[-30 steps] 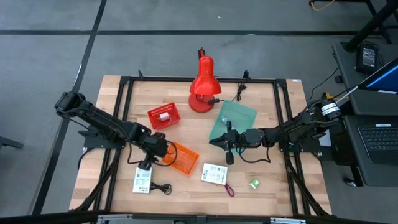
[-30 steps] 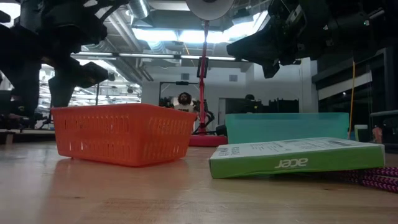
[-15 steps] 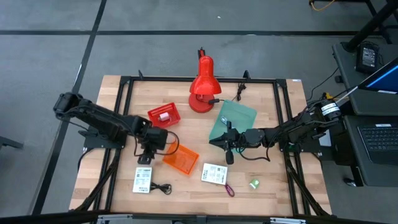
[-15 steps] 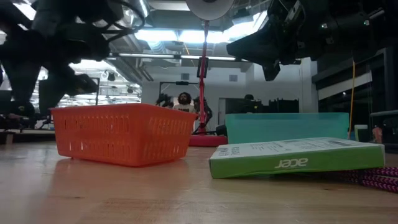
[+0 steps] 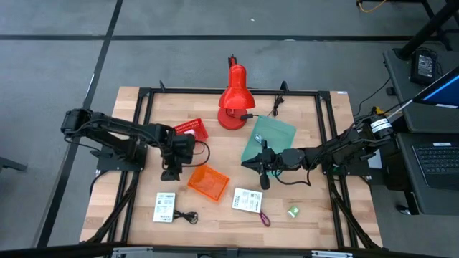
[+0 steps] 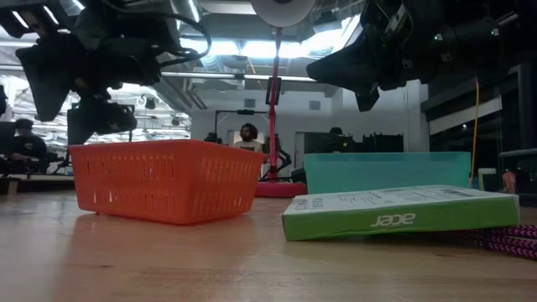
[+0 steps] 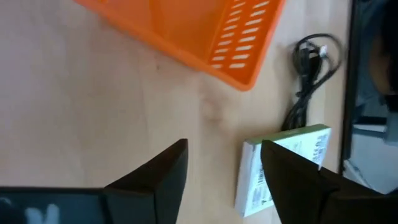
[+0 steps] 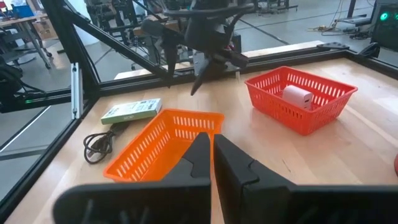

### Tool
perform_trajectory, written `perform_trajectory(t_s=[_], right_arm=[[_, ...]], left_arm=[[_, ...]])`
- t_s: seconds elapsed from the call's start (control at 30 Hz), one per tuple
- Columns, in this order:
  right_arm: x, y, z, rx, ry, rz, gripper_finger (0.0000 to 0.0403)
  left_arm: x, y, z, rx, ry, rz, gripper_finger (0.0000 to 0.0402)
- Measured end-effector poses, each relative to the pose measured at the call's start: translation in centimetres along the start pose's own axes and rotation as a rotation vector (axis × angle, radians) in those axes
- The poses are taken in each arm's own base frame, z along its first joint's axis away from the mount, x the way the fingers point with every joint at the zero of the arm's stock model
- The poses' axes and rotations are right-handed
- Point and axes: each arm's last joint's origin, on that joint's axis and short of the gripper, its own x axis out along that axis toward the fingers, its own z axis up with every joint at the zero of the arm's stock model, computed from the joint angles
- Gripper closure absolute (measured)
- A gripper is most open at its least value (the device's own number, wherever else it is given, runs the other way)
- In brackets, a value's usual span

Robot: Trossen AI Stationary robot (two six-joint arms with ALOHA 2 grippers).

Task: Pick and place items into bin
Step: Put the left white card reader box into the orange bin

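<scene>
White printed box (image 7: 283, 167) lies below the left gripper (image 7: 222, 163), jaws apart and empty; right gripper (image 8: 213, 149) jaws together.

You have even, bright overhead light on the pale wooden table (image 5: 129, 215) in the high view, with only soft, short shadows. In the low view, ceiling strip lights (image 6: 226, 46) glare across the top of the frame and throw both dark arms into silhouette. The left wrist view is blurred throughout. The right wrist view is soft along its lower edge.
</scene>
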Motion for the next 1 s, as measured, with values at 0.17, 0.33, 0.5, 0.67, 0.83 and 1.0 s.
perform_trajectory(t_s=[0.17,0.33,0.5,0.67,0.83,1.0], right_arm=[[0.0,0.0,0.0,0.004,0.000,0.000,0.0398],[0.0,0.0,0.0,0.028,0.000,0.001,0.0398],[0.0,0.1,0.0,0.033,0.000,0.002,0.0398],[0.0,0.1,0.0,0.049,-0.001,0.002,0.0398],[0.0,0.1,0.0,0.049,-0.001,0.002,0.0398],[0.0,0.1,0.0,0.049,-0.001,0.002,0.0398]], left_arm=[[0.2,0.1,-0.3,-0.014,0.020,0.025,0.0172],[1.0,-0.2,-1.1,0.016,0.070,-0.014,0.0168],[1.7,-0.3,-1.9,0.038,0.107,-0.011,0.0170],[2.4,-0.3,-2.3,0.043,0.106,-0.014,0.0170],[3.0,0.0,-2.5,0.044,0.080,-0.017,0.0170],[3.0,0.0,-2.4,0.047,0.072,-0.027,0.0171]])
